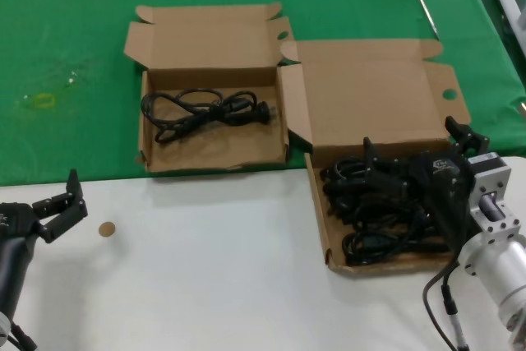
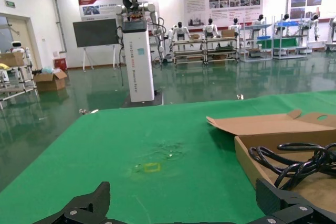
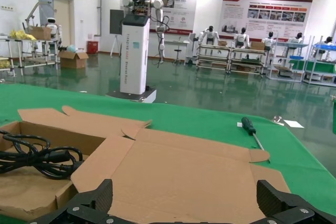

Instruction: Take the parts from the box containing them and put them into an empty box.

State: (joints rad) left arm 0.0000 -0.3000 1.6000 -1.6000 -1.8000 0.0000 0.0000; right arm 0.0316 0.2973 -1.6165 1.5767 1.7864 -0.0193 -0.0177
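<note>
Hiding cords (image 1: 386, 211) at 4 o'clock, right gripper (image 1: 411, 172) hangs spread over larger box (image 1: 386, 88). Left gripper (image 1: 59, 203) spread, idle at 8. Screwdriver (image 3: 251, 130) clearer in right wrist view.

Matt brown cardboard for the smaller box (image 1: 209, 150) and the larger box (image 1: 374, 104). Black rubbery, faintly glossy sheathing on the power cords (image 1: 382, 211). Green cloth (image 1: 74, 30), matt. Smooth white table (image 1: 205, 285). Brushed metal on right arm (image 1: 497, 265).
</note>
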